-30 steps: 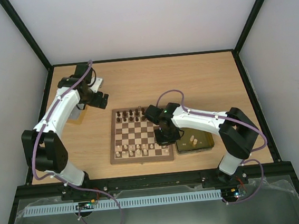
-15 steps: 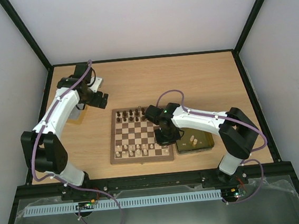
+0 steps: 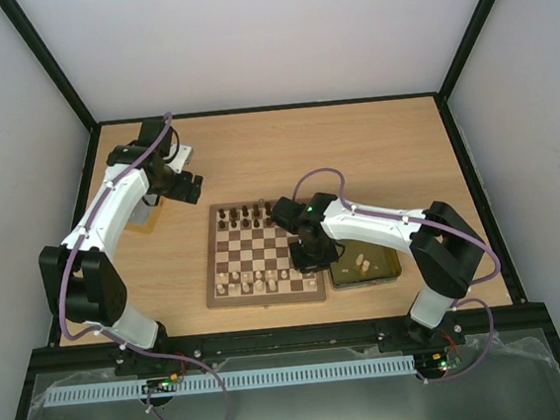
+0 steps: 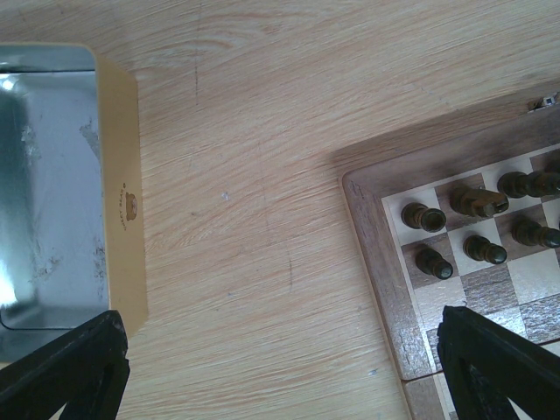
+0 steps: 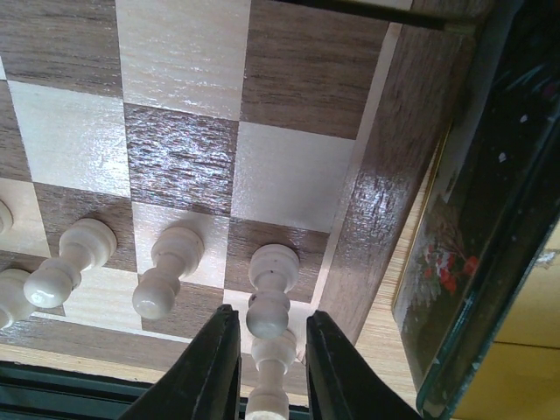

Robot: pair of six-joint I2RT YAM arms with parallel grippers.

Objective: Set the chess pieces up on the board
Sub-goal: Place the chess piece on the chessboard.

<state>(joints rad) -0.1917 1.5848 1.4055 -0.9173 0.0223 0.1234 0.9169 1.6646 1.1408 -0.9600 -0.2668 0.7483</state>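
The board (image 3: pixel 210 276) lies mid-table with dark brown pieces (image 3: pixel 246 213) along its far rows and cream pieces (image 3: pixel 252 284) along its near rows. My right gripper (image 3: pixel 308 260) hangs over the board's near right corner. In the right wrist view its fingers (image 5: pixel 214 367) stand slightly apart on either side of a cream pawn (image 5: pixel 273 293) that stands on a dark square by the board's border (image 5: pixel 376 201), with a gap on both sides. My left gripper (image 3: pixel 191 189) is wide open and empty over bare table beyond the board's far left corner (image 4: pixel 376 262).
A gold tray (image 3: pixel 366 281) holding a few cream pieces sits right of the board; its dark painted side (image 5: pixel 472 262) is close to my right fingers. A silver tray (image 4: pixel 52 175) lies at the left, under the left arm. Black frame rails border the table.
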